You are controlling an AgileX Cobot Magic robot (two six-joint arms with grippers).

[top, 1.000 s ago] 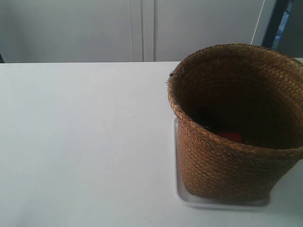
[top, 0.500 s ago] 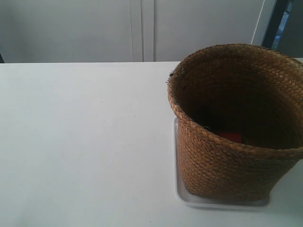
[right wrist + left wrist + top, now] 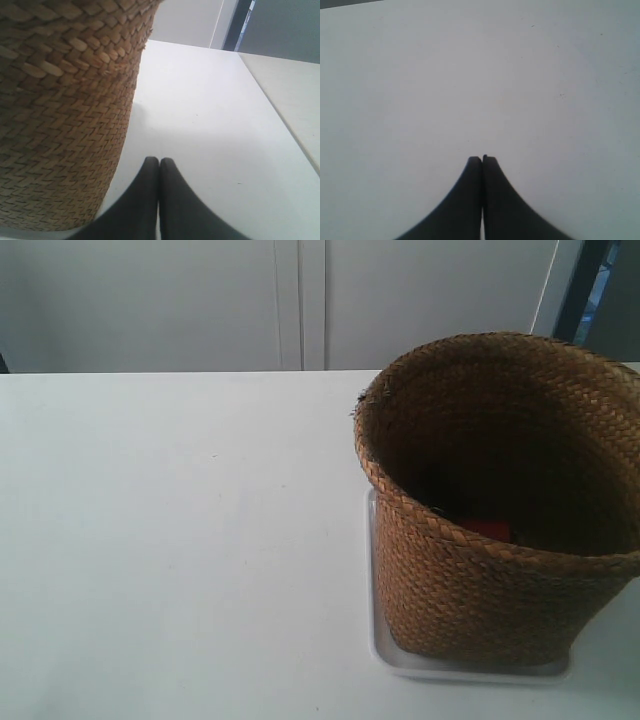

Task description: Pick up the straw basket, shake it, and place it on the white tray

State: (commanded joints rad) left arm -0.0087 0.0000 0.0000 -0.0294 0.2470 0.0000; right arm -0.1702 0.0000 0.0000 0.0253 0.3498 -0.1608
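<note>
The brown straw basket (image 3: pixel 490 590) stands upright on the white tray (image 3: pixel 378 645) at the exterior view's right; only the tray's rim shows beneath it. Something red (image 3: pixel 488 529) lies inside on the dark bottom. No arm appears in the exterior view. In the right wrist view the basket's woven wall (image 3: pixel 60 115) fills one side, and my right gripper (image 3: pixel 159 161) is shut, empty, beside the wall without touching it. A sliver of tray (image 3: pixel 15 234) shows under the basket. My left gripper (image 3: pixel 482 159) is shut and empty above bare white table.
The white table (image 3: pixel 160 540) stretches across the exterior view's left and middle. A pale wall with panel seams (image 3: pixel 300 300) stands behind it. In the right wrist view the table's edge (image 3: pixel 280 120) runs near a beige surface.
</note>
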